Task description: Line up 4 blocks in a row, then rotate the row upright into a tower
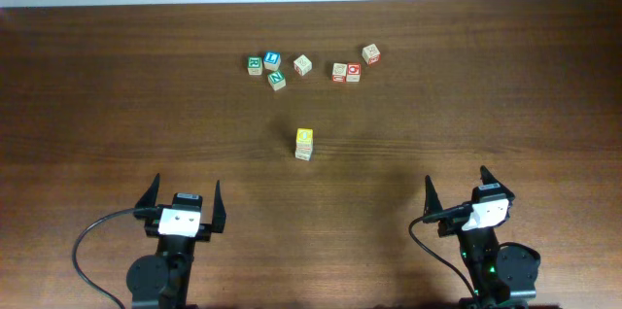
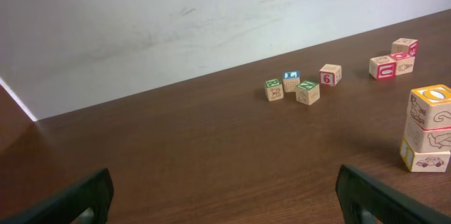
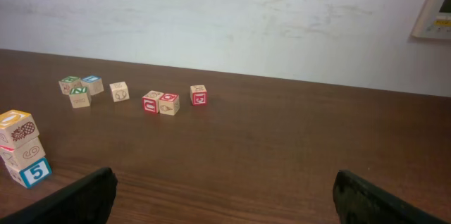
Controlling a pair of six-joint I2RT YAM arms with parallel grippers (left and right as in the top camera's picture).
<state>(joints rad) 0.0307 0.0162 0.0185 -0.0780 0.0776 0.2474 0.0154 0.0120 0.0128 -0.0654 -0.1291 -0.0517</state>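
Both jaws are hanging apart, empty. Blocks (image 1: 304, 137) are looking light, stiff, slick; stack (image 2: 427, 129) likely tippy, so pinching flat opposite sides.

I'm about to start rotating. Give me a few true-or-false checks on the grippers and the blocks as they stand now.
1. The left gripper and the right gripper are both open and empty. True.
2. The stack is five blocks high. False: the wrist views show three blocks.
3. The stack stands nearer the arms than the loose blocks do. True.
4. The left gripper is touching the stack. False: it is well apart from it.
5. Two red-faced blocks sit side by side, touching. True.
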